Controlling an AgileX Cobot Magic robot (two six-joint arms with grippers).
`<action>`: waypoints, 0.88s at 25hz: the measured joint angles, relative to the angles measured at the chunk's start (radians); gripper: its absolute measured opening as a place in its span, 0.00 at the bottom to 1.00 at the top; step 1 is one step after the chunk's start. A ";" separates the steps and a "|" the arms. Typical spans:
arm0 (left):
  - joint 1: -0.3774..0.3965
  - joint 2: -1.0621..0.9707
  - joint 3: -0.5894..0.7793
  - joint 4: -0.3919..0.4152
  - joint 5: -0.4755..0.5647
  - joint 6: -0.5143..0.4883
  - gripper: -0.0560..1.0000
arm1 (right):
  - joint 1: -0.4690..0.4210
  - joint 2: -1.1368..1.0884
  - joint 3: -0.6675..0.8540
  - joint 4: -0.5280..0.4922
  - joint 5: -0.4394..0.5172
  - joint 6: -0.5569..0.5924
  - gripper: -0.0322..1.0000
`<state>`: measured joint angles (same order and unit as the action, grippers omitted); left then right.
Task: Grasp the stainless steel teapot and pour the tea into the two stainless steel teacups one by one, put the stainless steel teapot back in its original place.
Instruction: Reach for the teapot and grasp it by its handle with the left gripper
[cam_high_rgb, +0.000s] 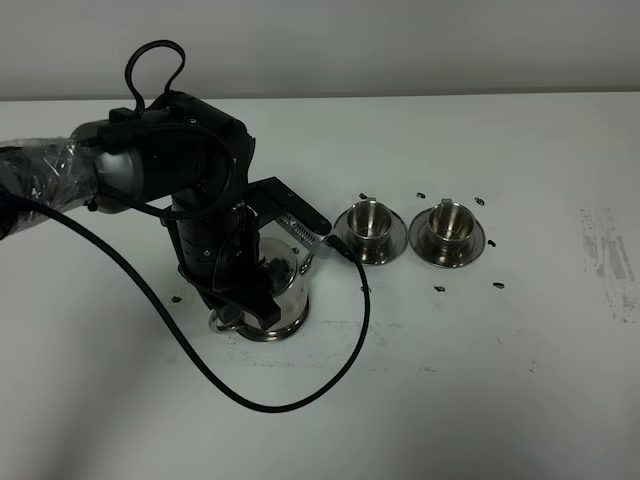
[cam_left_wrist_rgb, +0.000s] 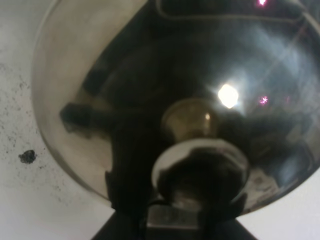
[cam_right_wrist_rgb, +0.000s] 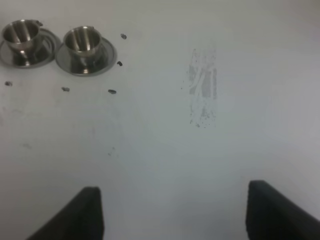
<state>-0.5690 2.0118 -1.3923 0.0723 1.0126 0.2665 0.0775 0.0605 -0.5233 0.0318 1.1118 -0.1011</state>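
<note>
The left arm (cam_high_rgb: 170, 165) covers part of the stainless steel teapot (cam_high_rgb: 290, 290) in the high view. Much of its shiny body and the bright ring at its foot show, and pot and saucer cannot be told apart there. In the left wrist view the teapot (cam_left_wrist_rgb: 75, 100) fills the picture, blurred and dark with reflections, with its spout out of sight. The lid is on, so its inside is hidden. The right arm does not appear in the high view at all.

There is one teapot. There are two stainless steel teacups, the nearer cup (cam_high_rgb: 368, 220) and the farther cup (cam_high_rgb: 447, 222), each upright on its own saucer (cam_high_rgb: 395, 246) (cam_high_rgb: 476, 244). The two saucers lie just beside each other, to the right of the teapot and apart from it. One black cable (cam_high_rgb: 300, 402) loops over the white surface (cam_high_rgb: 520, 380).

The left arm bends steeply down over the teapot. The left gripper (cam_high_rgb: 245, 312) sits low at the pot's near side, its fingers (cam_left_wrist_rgb: 125, 220) closed tight on a steel piece at the pot's edge, seemingly the handle. The right gripper (cam_right_wrist_rgb: 175, 215) hangs above bare surface, well apart from the cups. Its fingers (cam_right_wrist_rgb: 80, 215) are spread wide with nothing between them.
</note>
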 joint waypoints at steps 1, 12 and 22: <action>0.000 0.000 0.000 0.000 0.000 -0.001 0.23 | 0.000 0.000 0.000 0.000 0.000 0.000 0.60; 0.000 0.000 0.000 -0.026 0.003 -0.006 0.23 | 0.000 0.000 0.000 0.000 0.000 0.000 0.60; 0.000 0.000 0.000 -0.026 0.002 -0.011 0.23 | 0.000 0.000 0.000 0.000 0.000 0.000 0.60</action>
<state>-0.5693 2.0118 -1.3923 0.0463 1.0147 0.2554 0.0775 0.0605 -0.5233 0.0318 1.1118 -0.1011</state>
